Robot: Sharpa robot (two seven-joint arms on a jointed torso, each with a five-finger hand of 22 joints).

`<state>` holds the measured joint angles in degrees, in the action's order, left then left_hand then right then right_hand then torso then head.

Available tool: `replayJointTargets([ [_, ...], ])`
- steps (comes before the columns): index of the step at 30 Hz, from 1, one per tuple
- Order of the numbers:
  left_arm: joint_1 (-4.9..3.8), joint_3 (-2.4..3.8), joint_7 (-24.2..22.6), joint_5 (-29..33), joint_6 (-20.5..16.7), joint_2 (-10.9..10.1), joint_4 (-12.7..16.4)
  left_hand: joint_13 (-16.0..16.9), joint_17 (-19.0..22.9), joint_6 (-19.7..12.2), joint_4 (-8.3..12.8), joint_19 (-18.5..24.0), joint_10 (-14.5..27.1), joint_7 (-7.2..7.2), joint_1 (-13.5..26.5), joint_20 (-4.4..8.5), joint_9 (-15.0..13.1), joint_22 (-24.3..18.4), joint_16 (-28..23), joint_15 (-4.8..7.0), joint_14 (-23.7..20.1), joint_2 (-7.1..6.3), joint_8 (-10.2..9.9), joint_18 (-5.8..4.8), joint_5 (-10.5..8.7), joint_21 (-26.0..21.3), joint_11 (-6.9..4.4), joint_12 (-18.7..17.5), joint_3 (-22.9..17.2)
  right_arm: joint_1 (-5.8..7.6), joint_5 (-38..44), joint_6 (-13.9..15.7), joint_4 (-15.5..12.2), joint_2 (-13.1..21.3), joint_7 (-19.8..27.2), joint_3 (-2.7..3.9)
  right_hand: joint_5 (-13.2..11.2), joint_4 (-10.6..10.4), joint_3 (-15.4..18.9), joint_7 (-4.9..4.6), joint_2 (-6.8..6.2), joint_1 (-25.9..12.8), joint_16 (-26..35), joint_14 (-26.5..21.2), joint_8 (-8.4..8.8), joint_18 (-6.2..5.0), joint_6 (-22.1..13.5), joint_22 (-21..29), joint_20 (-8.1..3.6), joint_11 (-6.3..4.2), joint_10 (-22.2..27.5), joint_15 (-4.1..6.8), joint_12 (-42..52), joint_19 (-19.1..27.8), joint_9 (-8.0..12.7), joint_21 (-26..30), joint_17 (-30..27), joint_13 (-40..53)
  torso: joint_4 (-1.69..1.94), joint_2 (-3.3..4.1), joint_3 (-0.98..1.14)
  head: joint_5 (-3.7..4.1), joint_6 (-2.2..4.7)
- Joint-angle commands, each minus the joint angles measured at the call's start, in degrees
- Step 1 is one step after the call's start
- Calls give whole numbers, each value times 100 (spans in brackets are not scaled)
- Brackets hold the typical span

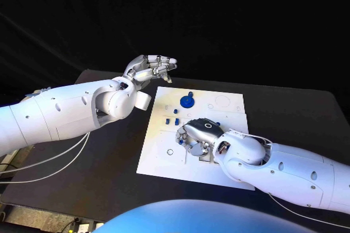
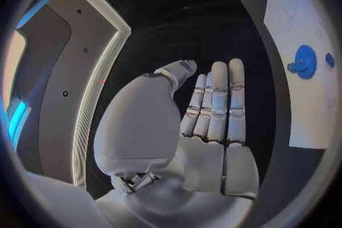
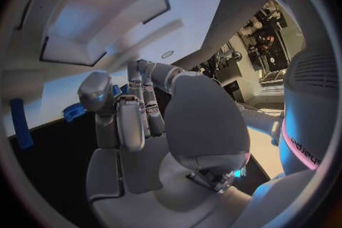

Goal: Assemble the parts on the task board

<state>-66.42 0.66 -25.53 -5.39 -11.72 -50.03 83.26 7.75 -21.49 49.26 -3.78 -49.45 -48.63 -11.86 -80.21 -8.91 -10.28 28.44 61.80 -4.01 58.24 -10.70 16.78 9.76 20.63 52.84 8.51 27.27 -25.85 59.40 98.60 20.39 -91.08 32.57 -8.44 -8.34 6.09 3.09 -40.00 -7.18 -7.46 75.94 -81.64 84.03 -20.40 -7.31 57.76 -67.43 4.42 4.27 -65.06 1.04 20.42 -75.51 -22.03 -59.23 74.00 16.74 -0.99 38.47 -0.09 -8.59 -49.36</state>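
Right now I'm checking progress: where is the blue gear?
In the head view the blue gear sits on the board's far end, beyond the right hand and right of the raised left hand.

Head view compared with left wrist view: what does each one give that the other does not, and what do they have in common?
From the head view you get the right robot hand, lowered onto the middle of the task board with fingers curled, and a few small blue parts beside it. From the left wrist view you get the palm side of the left robot hand, with straight fingers and nothing in it. Common to both: the left robot hand raised beside the board, the white board itself, and the blue gear on it.
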Motion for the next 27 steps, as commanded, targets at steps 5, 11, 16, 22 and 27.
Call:
replayJointTargets([
  [5, -4, 4, -14, 27, 105, 8, 10, -8, 7, -30, 27, 20, 29, 1, 15, -19, 8, -8, -32, 10, -31, 9, 2, 69, 8, -34, -8, -24, 20, -24, 89, -252, 12, -19, -41, -28, -57, 17, -14, -17, 52, -40, 9, 266, -26, 31, 22, 9, 4, -130, -167, 36, -25, 36, -22, 27, -7, 5, -3, -5, -1, 3, 1],
  [11, -4, 4, -5, 27, 109, 9, 9, -10, 9, -33, 29, 21, 37, -1, 15, -21, 8, -11, -33, 8, -34, 11, 4, 70, 9, -37, -6, -23, 21, -25, 57, -109, 50, -9, -67, -33, -9, 31, 89, -180, 21, -138, 0, 267, 275, 31, -475, 39, 66, 1, 126, -67, -213, 81, 51, 110, 6, -19, -1, -5, -1, 9, 10],
  [16, -4, 4, 9, 27, 118, 6, 7, -12, 10, -35, 31, 22, 47, -1, 14, -22, 8, -12, -34, 7, -36, 10, 4, 70, 8, -39, -5, -24, 22, -26, 49, 152, -5, 69, -158, -34, 22, 18, 230, -229, -74, -232, 2, 256, 564, 15, -848, 65, 149, 82, 333, -141, -305, 114, 152, 182, -8, -44, 1, -4, 2, 29, 31],
  [22, -4, 4, 16, 27, 126, 3, 1, -13, 11, -37, 31, 23, 55, -2, 15, -23, 8, -14, -35, 6, -39, 10, 5, 70, 8, -42, -4, -25, 24, -13, 52, 349, -221, 287, -258, -23, 24, 39, 283, -199, -132, -235, 4, 250, 711, 1, -1056, 58, 150, 36, 386, -113, -311, 112, 200, 193, -17, -54, -4, -10, -3, 49, 43],
  [27, -4, 4, 19, 27, 129, -6, -1, -15, 13, -37, 33, 25, 63, -2, 14, -25, 8, -15, -36, 5, -42, 11, 6, 70, 8, -44, -2, -25, 24, 61, 50, 443, -514, 622, -309, 26, 33, 27, 323, -187, -172, -270, 7, 247, 705, -1, -1033, 63, 145, 31, 416, -107, -318, 115, 193, 209, -23, -60, -8, -11, -4, 80, 67],
])
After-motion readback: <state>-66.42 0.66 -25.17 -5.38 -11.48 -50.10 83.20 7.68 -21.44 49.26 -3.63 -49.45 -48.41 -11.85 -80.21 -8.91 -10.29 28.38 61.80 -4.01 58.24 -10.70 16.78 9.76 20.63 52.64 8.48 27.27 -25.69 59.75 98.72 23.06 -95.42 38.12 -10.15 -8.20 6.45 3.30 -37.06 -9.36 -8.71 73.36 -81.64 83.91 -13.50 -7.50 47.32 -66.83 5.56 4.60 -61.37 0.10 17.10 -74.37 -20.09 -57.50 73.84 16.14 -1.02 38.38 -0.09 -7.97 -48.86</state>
